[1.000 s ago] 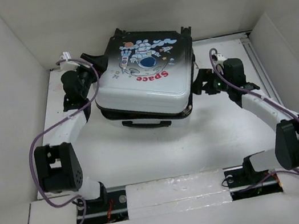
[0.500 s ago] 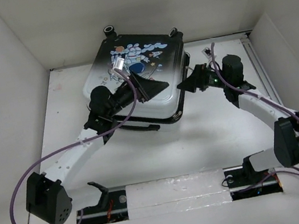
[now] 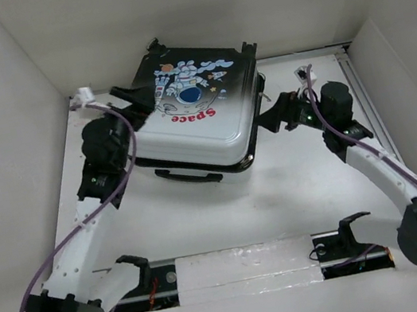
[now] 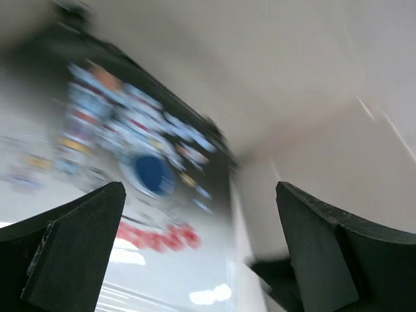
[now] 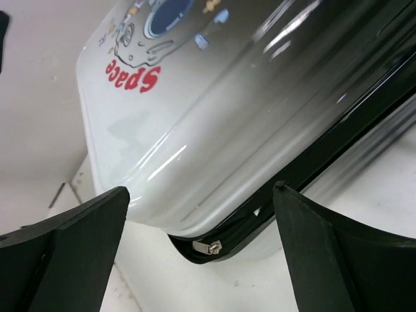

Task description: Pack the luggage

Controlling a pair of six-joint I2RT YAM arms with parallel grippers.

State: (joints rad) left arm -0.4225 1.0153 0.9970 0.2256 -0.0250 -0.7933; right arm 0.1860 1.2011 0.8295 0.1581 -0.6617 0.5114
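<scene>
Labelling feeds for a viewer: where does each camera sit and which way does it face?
Top external: overhead, near side, looking down; luggage, left claw, right claw show.
Left wrist: on left arm, facing the printed lid, blurred; own fingers show.
Right wrist: beside the luggage, facing its shell edge; own fingers show.
Shared: all see the red "Space" word.

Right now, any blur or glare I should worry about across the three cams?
Left wrist: heavy motion blur, the luggage print is smeared. Right wrist: sharp, with bright glare streaks on its glossy shell. Top external: sharp, evenly lit, only a soft shadow under its near edge.
</scene>
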